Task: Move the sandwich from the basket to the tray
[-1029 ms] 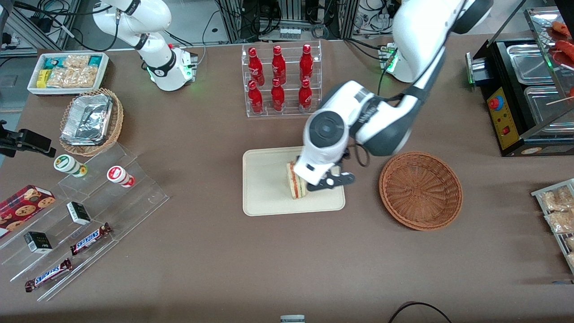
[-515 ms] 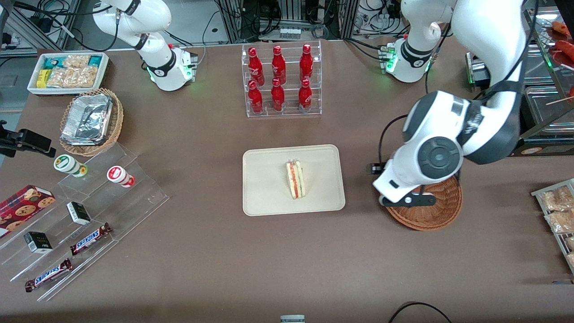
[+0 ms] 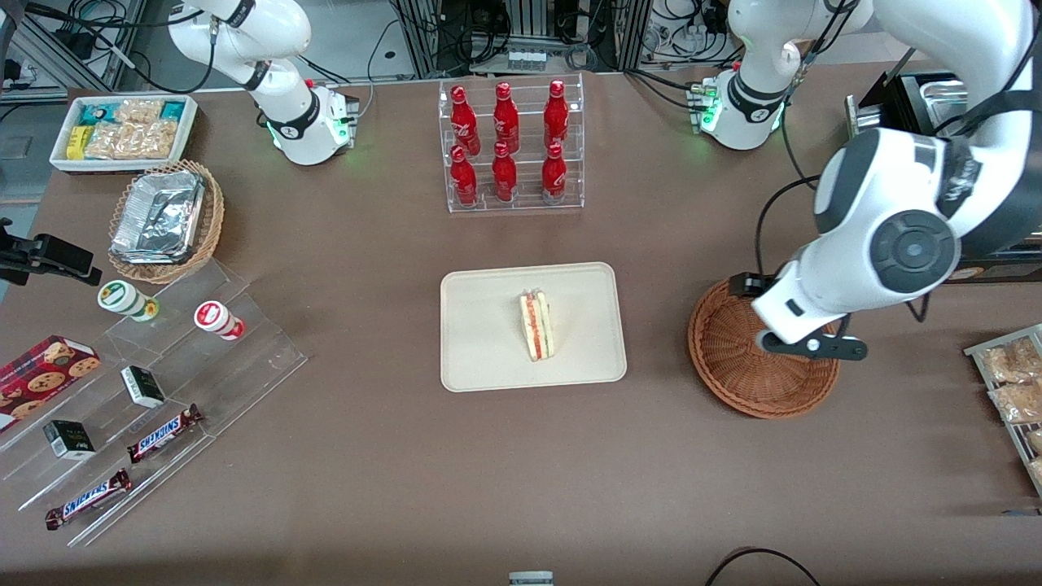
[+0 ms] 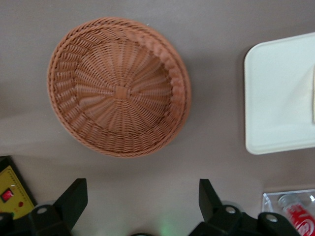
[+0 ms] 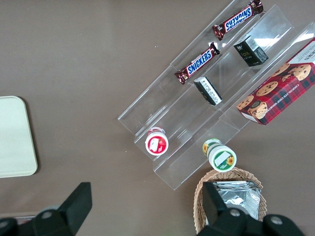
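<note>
The sandwich stands on edge on the cream tray, near its middle, with nothing touching it. The reddish-brown wicker basket sits beside the tray toward the working arm's end of the table and is empty. My left gripper hangs high above the basket's rim, mostly hidden under the wrist in the front view. In the left wrist view the gripper is open and empty, its two black fingers wide apart, with the basket and a corner of the tray below.
A clear rack of red bottles stands farther from the front camera than the tray. A black warmer machine and a rack of snack packets lie at the working arm's end. Acrylic steps with snacks lie toward the parked arm's end.
The gripper let go of the sandwich on the tray, lifted off and swung away over the basket. The sandwich stays standing on the tray.
</note>
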### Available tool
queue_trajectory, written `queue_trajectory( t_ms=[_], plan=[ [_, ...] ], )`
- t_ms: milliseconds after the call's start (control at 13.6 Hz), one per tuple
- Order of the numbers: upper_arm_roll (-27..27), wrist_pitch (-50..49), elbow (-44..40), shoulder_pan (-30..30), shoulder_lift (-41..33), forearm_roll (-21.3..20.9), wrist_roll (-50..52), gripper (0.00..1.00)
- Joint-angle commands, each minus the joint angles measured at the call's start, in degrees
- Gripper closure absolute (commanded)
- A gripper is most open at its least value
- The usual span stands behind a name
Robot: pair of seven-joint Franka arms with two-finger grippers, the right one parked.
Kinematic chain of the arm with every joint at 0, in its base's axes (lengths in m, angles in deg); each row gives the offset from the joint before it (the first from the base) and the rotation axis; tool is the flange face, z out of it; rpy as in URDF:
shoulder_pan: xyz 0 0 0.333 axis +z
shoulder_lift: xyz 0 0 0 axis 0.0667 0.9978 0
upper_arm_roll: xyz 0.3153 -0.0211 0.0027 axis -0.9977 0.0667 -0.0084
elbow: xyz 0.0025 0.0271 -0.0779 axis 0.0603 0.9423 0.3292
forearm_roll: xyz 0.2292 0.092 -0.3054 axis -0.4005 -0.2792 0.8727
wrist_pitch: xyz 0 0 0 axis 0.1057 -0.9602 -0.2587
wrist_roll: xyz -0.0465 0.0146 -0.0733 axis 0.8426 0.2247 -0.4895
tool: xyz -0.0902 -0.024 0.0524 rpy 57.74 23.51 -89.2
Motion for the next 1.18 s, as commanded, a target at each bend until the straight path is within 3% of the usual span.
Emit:
queue_trajectory(
  t_ms=[0,147,368,662,882,1103],
  plan=[
    [-4.6,1.7,6.3,2.6,-7.4,3.5,-8.9,0.0],
    [-9.0,-1.8,6.2,2.3,-10.0,3.6,-16.4,0.0],
    [-14.1,-5.6,6.2,-0.8,-14.6,3.5,-17.9,0.0],
    [-14.9,-9.7,5.8,-1.7,-18.5,3.1,-17.9,0.0],
    [-19.9,-9.6,5.8,-3.2,-19.7,3.1,-17.9,0.0],
    [-21.1,-7.7,5.7,-3.2,-19.7,3.2,-17.8,0.0]
  ],
)
